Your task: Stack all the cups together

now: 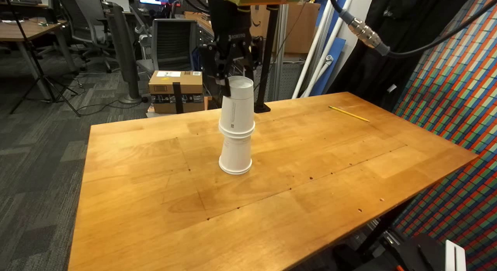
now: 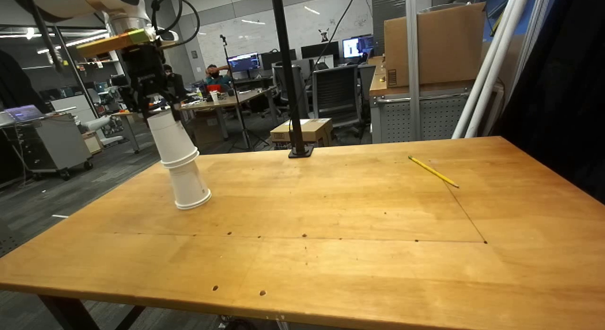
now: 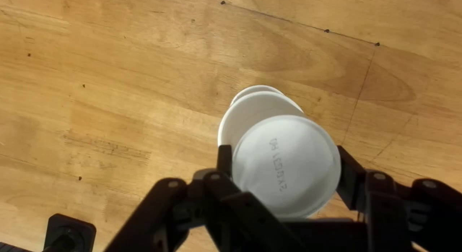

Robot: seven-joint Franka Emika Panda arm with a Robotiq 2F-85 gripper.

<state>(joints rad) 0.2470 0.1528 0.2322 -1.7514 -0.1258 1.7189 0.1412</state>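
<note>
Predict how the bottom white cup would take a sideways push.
Standing wide end down, the bottom white cup should resist tipping somewhat. Looking disposable, it's probably light and might dent; the smooth-looking wooden tabletop could let it slide.

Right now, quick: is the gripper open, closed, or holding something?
Gripper: partly closed, jaws holding the upper white cup by its narrow end, which faces up.

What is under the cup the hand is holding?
Another upside-down white cup, on the table. The held cup covers its top, so I can't tell whether more cups hide inside.
</note>
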